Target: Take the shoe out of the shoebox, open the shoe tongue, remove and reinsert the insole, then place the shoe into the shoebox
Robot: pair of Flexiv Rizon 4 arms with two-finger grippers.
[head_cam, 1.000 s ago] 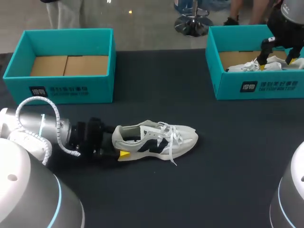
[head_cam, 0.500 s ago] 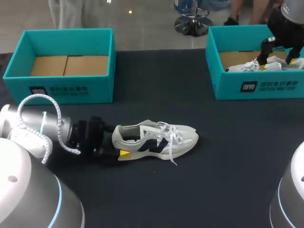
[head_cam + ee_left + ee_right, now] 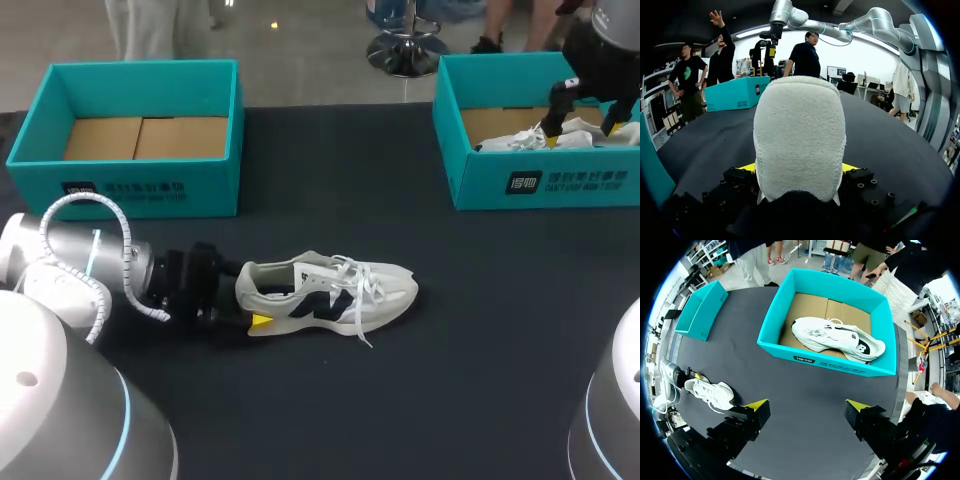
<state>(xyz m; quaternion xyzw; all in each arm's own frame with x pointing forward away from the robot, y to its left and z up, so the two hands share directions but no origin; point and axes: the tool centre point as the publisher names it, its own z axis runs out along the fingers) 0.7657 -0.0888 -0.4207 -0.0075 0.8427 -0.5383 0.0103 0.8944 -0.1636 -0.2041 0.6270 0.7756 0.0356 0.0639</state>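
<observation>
On the black table (image 3: 480,340), shoe (image 3: 330,292) heel pinched by left fingers (image 3: 261,322); right fingers (image 3: 756,404) spread apart

Mostly dark print on left shoebox (image 3: 125,190) and right shoebox (image 3: 570,182) fronts; unreadable.

shoe (image 3: 325,297) mid-table, left claw (image 3: 250,305) at heel; other shoe (image 3: 837,337) in right shoebox (image 3: 540,180)

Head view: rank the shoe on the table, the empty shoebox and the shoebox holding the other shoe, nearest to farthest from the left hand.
1. The shoe, on the table, its heel held in the left hand.
2. The empty shoebox, at the table's far left.
3. The full shoebox, at the far right, holding the other shoe.
</observation>
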